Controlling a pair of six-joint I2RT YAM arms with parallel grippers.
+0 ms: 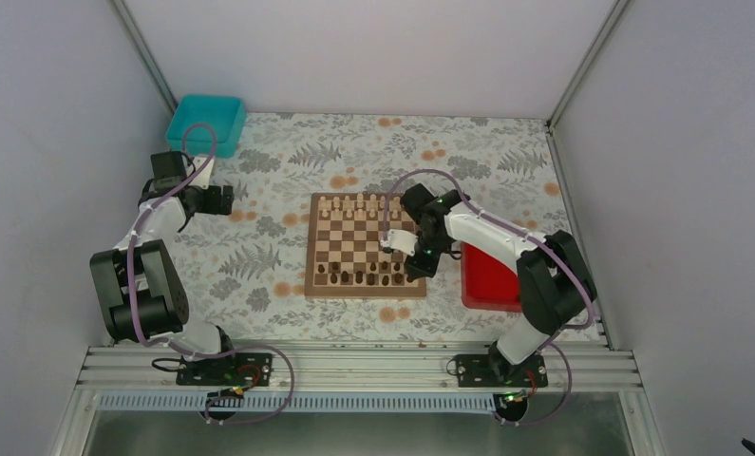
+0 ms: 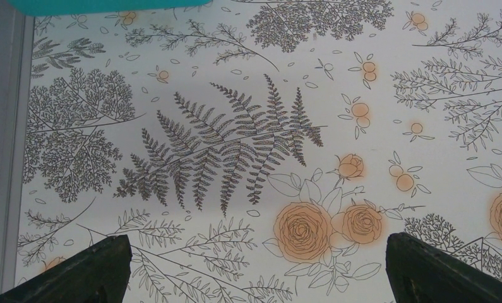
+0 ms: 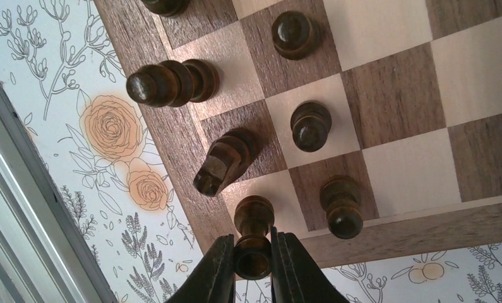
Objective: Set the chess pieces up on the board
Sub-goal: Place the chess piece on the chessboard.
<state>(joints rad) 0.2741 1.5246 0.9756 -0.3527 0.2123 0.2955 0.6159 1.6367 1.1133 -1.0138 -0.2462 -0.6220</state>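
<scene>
The board (image 1: 354, 242) lies mid-table, with dark chess pieces (image 1: 362, 276) along its two near rows. My right gripper (image 3: 253, 255) is shut on the top of a dark rook-like piece (image 3: 254, 218) over the board's light near-right corner square (image 3: 280, 189). I cannot tell whether its base touches the square. A dark knight (image 3: 226, 161) stands on the adjacent square, and pawns (image 3: 343, 205) stand in the row beyond. My left gripper (image 2: 254, 271) hangs open over the floral cloth, far left of the board, with nothing between its fingers (image 2: 84, 271).
Cream pieces (image 1: 359, 204) fill the board's far rows. A red tray (image 1: 487, 277) sits just right of the board, under the right arm. A teal bin (image 1: 205, 123) stands at the back left. White walls close in both sides.
</scene>
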